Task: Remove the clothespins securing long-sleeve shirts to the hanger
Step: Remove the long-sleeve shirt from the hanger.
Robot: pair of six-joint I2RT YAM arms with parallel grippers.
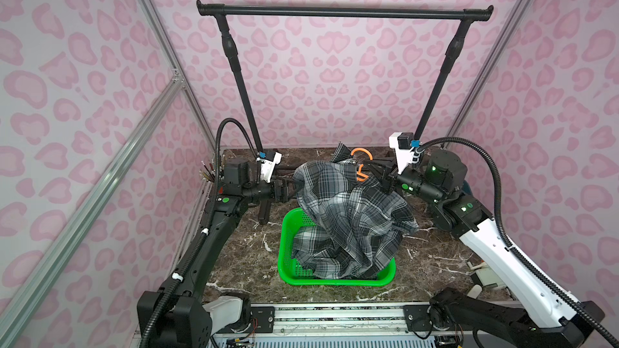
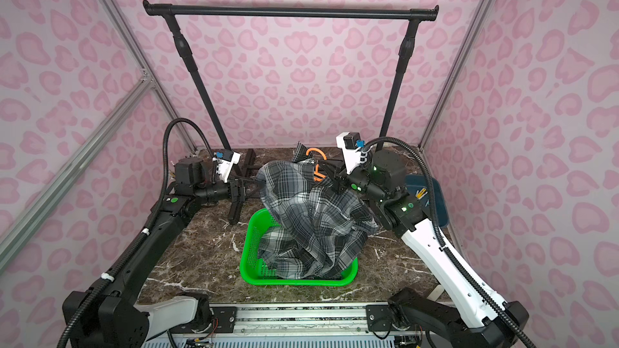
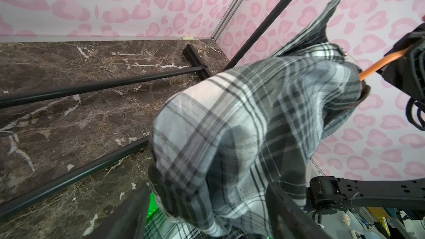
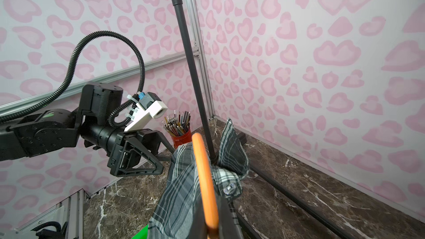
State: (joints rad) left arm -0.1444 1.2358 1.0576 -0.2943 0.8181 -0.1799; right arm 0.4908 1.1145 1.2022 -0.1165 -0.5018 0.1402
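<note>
The plaid long-sleeve shirt (image 1: 348, 215) hangs bunched over the orange hanger (image 1: 361, 153), its tail lying in a green basket. My right gripper (image 1: 371, 170) is shut on the hanger (image 4: 207, 187) below the hook and holds it above the table. At the shirt's left shoulder is my left gripper (image 1: 291, 187), open. In the left wrist view its fingers (image 3: 128, 217) stand wide apart with a fold of the shirt (image 3: 230, 123) between them. The clothespins are out of view in every frame.
The green basket (image 1: 335, 282) sits mid-table under the shirt. The black garment rack (image 1: 345, 12) stands behind, its base bars (image 3: 92, 86) on the marble. A red cup of sticks (image 4: 181, 137) is at the far left. A blue bin (image 2: 435, 202) sits behind the right arm.
</note>
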